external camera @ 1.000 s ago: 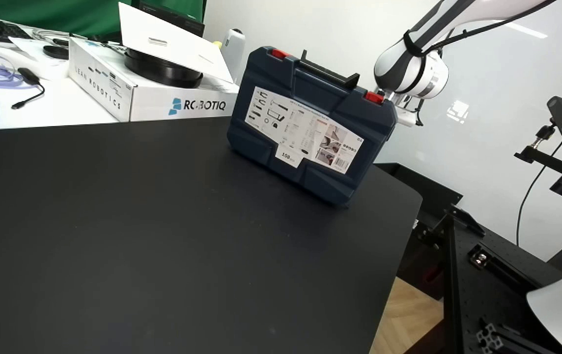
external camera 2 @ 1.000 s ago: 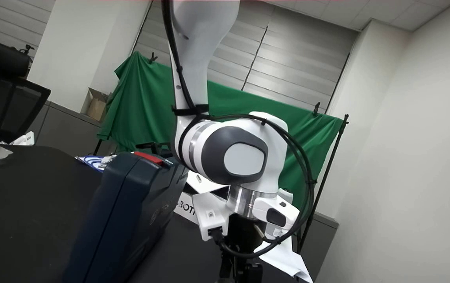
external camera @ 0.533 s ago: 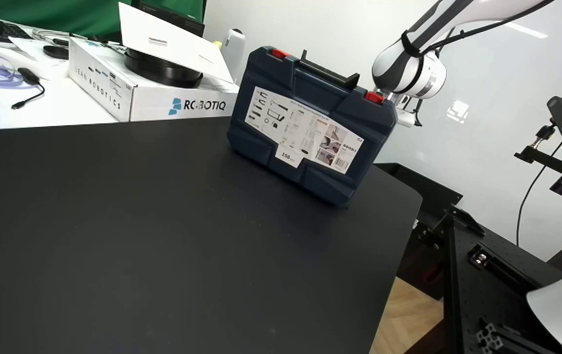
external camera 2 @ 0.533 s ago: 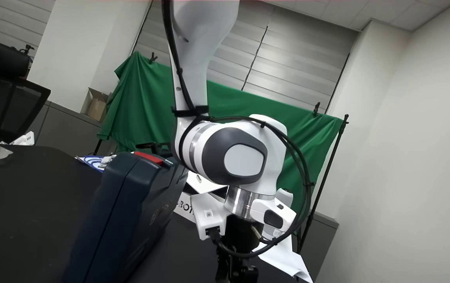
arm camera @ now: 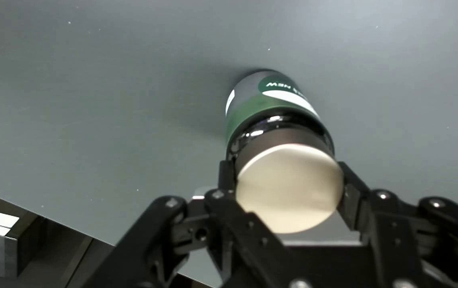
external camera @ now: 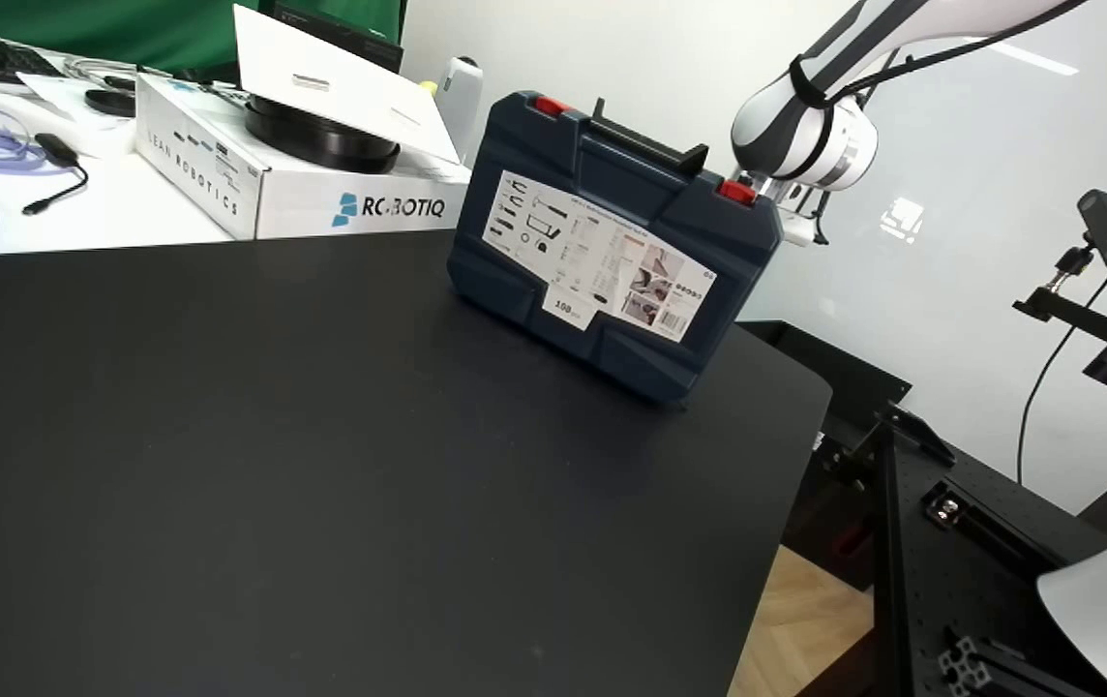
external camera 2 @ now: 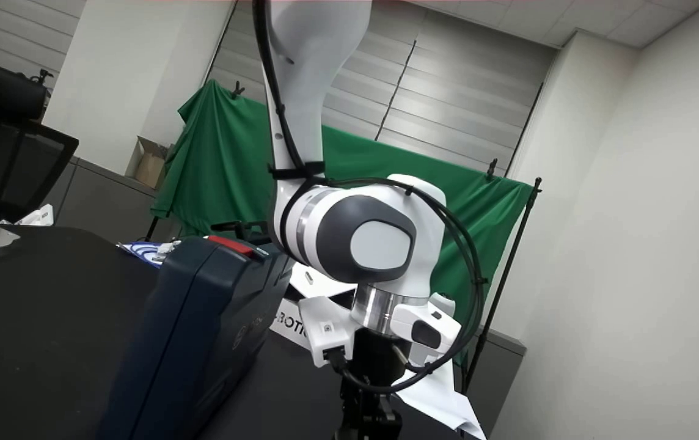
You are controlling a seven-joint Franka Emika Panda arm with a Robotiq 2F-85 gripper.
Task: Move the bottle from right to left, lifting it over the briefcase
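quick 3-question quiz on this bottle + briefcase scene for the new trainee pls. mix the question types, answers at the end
1. Multiple choice: what colour are the latches on the briefcase? A) yellow B) red C) white
2. True or false: the briefcase lies flat on its side.
3. Fill in the blank: in the wrist view, the gripper straddles the pale-topped ____ of the bottle.

Key:
1. B, red.
2. False; it stands on edge with its handle up.
3. Cap.
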